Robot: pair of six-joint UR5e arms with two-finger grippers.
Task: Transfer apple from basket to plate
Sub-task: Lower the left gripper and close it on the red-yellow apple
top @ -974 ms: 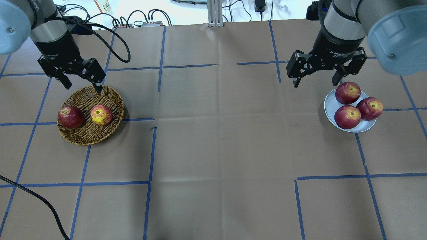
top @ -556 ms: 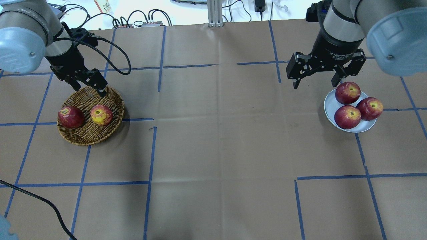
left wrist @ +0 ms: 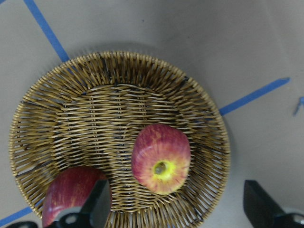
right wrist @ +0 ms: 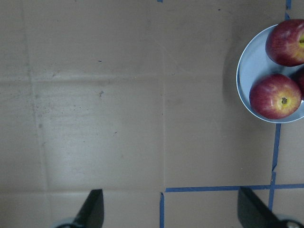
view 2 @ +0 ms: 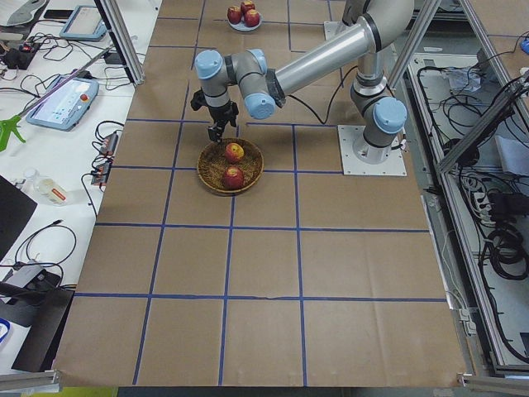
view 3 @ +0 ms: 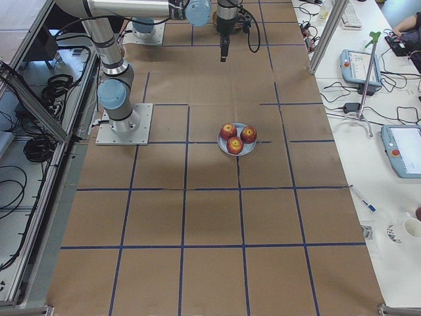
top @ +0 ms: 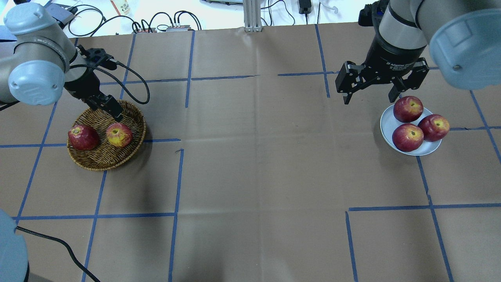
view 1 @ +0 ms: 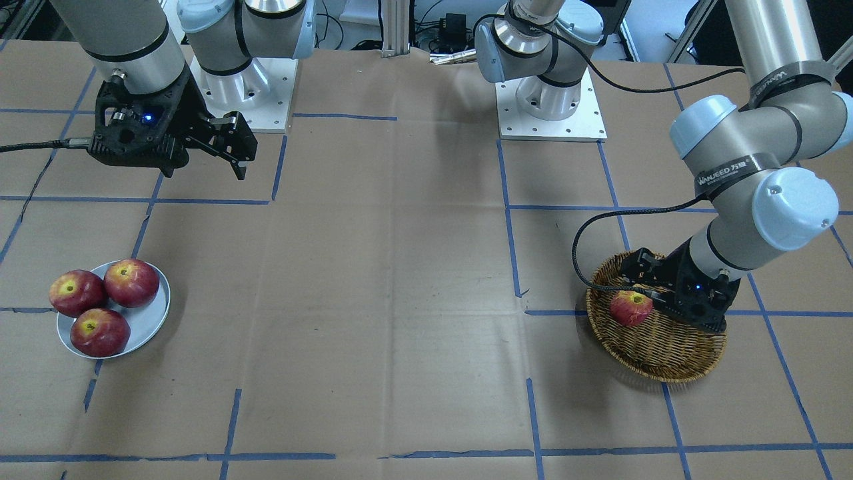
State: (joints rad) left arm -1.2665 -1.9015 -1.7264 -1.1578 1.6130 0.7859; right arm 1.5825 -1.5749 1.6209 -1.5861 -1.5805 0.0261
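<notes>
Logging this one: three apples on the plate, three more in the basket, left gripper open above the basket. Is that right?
Not quite. The basket holds two apples, not three: the apple with the yellow patch and a darker red apple, as the overhead exterior view shows. The rest stands: the plate carries three, and the left gripper is open above the basket.

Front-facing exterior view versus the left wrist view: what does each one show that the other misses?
Only the front-facing view shows the plate carrying three dark red apples, the open right tool, and the left tool from outside, low over the wicker basket. Only the left wrist view shows a second basket fruit, a dark red apple, which the left tool hides from the front. Both show the basket and the pinkish apple with its yellow stem patch.
</notes>
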